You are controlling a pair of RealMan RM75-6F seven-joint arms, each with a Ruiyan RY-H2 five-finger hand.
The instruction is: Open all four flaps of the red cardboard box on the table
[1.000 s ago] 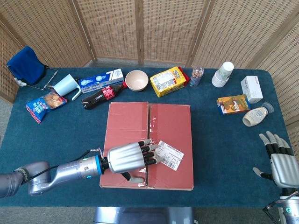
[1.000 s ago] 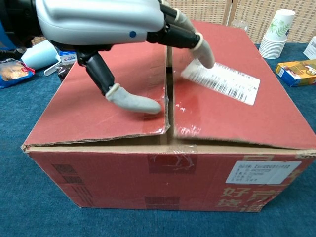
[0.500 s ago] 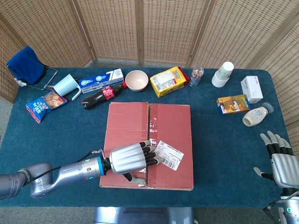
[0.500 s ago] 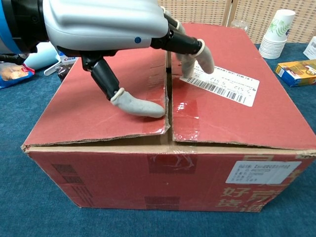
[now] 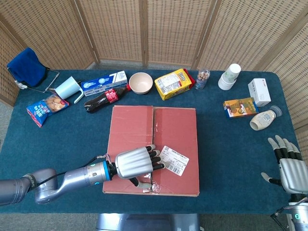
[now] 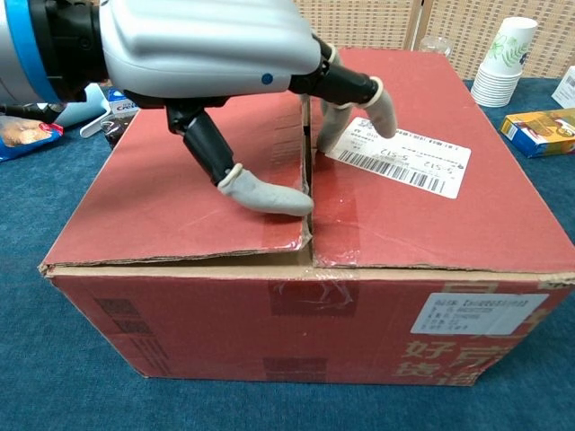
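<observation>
Red cardboard box (image 6: 305,296) sits at the middle of the blue-covered desk (image 5: 240,163), close to the near edge; both top flaps lie flat, none of the four opened yet.

Left hand (image 5: 136,162) is over the near part of the box top, fingers (image 6: 382,103) spread and curved down, holding nothing. Over the last second it has slid to the right — thumb tip now reaches the centre seam (image 6: 308,193), where a moment ago it lay short of it on the left flap (image 6: 180,197). Fingertips sit just past the seam by the white shipping label (image 6: 404,153) on the right flap (image 6: 440,215).

Judgement: the hand seems to be feeling for purchase at the seam. The near edge of the left flap shows a slight gap above the box wall, a likely place to lift from. Torn clear tape at the seam looks already split.

Right hand (image 5: 288,166) hangs off the near right corner of the desk, fingers apart, empty, unchanged.

Far edge — snack packets, bowl, cola bottle, stacked paper cups; well apart from the box.
</observation>
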